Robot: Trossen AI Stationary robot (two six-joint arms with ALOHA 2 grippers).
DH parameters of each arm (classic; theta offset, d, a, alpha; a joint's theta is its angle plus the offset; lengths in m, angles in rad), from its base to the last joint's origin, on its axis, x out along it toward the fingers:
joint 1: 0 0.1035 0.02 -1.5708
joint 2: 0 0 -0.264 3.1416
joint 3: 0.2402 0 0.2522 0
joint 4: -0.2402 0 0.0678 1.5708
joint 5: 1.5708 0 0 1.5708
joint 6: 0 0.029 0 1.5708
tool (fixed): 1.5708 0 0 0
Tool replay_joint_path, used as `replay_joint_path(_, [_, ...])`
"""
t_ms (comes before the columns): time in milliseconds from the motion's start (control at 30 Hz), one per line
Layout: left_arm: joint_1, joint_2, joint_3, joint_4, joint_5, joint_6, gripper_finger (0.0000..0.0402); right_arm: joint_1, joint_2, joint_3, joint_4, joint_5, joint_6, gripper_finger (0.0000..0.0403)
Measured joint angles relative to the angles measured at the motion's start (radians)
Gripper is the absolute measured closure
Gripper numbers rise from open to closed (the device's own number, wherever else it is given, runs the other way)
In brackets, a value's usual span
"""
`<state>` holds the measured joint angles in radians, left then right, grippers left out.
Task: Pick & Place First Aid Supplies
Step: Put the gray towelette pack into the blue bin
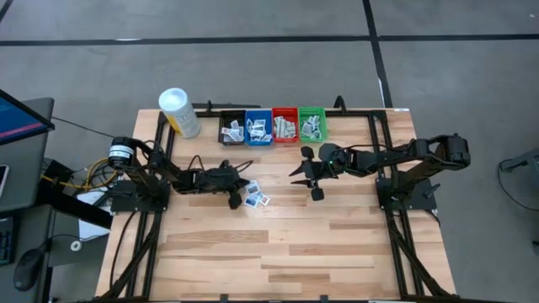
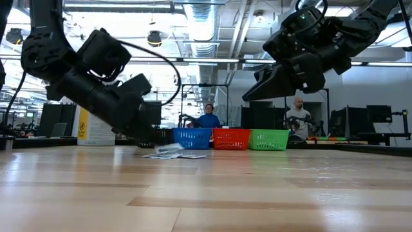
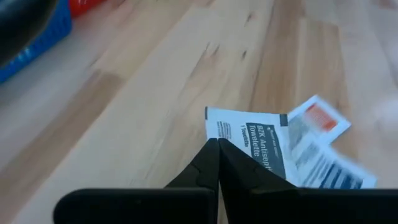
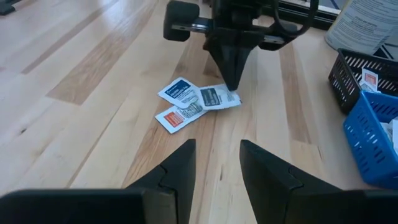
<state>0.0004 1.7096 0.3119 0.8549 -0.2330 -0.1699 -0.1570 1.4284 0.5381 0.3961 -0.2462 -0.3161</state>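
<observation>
- Far left on the pale wooden plank table stands a white cylinder with yellow on its label, just left of the bin row.
- The left gripper is down at the tabletop, left of centre. Its dark tapered fingers are pressed together, tips at the near edge of a white packet with a dark band. The left wrist view suggests that edge is pinched, though the tips hide the contact itself.
- That packet belongs to a small loose pile of flat packets, touching and overlapping on the wood. The right wrist view separates three: a white one with blue print, the dark-banded one, and a white one with an orange-red patch. From above they merge into one pale cluster.
- Along the far edge four small plastic bins sit touching in a row – black, blue, red, green – each holding more packets. Only the high view shows the contents of all four; the low view gives just their meshed walls.
- The right gripper hangs above the table right of centre, well apart from the pile. Its blunt dark fingers stand apart with nothing between them.
- Beyond the table, the low view alone shows two people seated in the room behind the bins.
</observation>
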Motion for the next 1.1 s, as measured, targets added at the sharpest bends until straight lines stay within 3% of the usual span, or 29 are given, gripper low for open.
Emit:
replay_joint_path(333, [-0.015, -0.001, 0.062, 0.034, -0.009, 0.034, 0.0398, 0.000, 0.000, 0.000, 0.003, 0.000, 0.003, 0.0284])
replay_joint_path(567, [0.011, -0.002, 0.109, 0.052, -0.078, 0.035, 0.0396, 0.000, 0.000, 0.000, 0.002, 0.000, 0.002, 0.0284])
replay_joint_path(1100, [0.321, -0.003, 0.130, 0.169, -0.074, 0.032, 0.0395, 0.000, 0.000, 0.000, 0.002, 0.000, 0.002, 0.0284])
